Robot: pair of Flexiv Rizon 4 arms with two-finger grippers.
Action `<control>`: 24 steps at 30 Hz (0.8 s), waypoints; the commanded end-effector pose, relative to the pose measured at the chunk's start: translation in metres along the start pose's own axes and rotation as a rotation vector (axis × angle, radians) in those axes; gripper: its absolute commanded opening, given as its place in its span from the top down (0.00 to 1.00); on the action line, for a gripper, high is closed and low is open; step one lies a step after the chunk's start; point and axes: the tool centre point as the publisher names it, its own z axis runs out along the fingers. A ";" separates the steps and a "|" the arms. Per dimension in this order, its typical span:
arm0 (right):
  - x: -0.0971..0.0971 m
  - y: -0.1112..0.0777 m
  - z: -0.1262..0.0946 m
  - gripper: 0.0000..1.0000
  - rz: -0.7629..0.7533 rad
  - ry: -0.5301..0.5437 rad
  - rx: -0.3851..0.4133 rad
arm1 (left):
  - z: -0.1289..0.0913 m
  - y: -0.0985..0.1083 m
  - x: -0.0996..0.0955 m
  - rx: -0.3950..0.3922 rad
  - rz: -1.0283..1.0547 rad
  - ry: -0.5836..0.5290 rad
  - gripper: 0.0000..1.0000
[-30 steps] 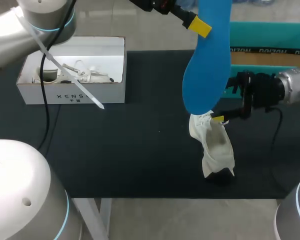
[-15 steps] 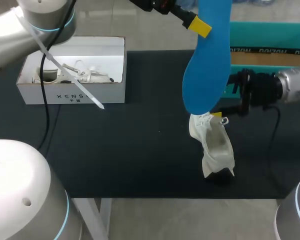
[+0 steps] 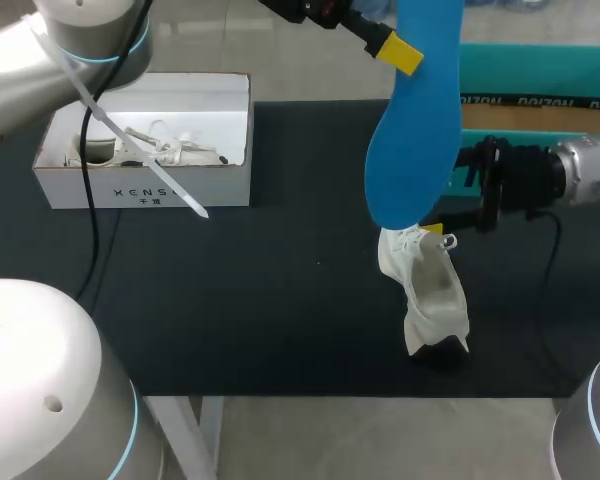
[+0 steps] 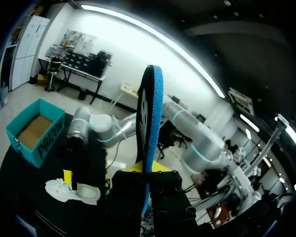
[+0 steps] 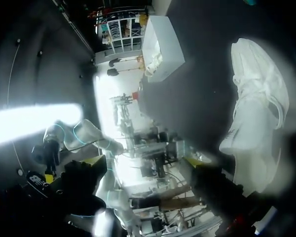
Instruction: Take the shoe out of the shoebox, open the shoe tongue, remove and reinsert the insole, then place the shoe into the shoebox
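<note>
Black table [image 3: 230,300], insole [image 3: 415,130] overlapping top of shoe [image 3: 432,290]

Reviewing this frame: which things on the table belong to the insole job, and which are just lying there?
Job: blue insole, clamped in left gripper; white shoe on the mat; right gripper, open beside it; teal box, empty, probably the shoebox.
Lying about: white box with a second shoe inside.

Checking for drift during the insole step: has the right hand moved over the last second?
Yes, slightly: the right hand has shifted away from the white shoe, toward the teal box.
</note>
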 end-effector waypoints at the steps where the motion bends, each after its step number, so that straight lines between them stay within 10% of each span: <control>1: 0.000 0.000 0.001 0.00 0.000 -0.002 -0.003 | 0.000 0.000 0.000 -0.001 0.000 -0.001 1.00; 24: 0.000 0.000 0.001 0.00 0.000 -0.002 -0.003 | 0.017 0.013 0.014 -0.039 0.132 -0.112 1.00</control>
